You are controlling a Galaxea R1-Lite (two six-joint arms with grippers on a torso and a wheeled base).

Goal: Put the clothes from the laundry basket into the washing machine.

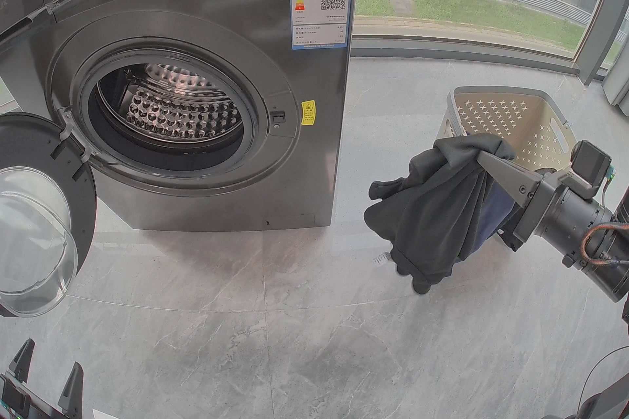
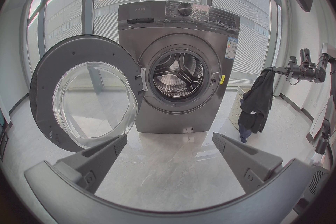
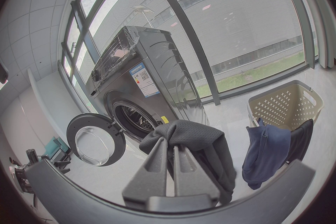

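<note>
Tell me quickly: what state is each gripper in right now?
Left gripper: open, fingers wide apart, holding nothing.
Right gripper: shut on the dark clothes, which hang from it.

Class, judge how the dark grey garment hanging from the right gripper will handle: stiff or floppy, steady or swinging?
Probably floppy: the dark grey garment drapes in folds below the right gripper. Likely to swing, since its sleeves dangle. The blue cloth beside it may come along.
</note>
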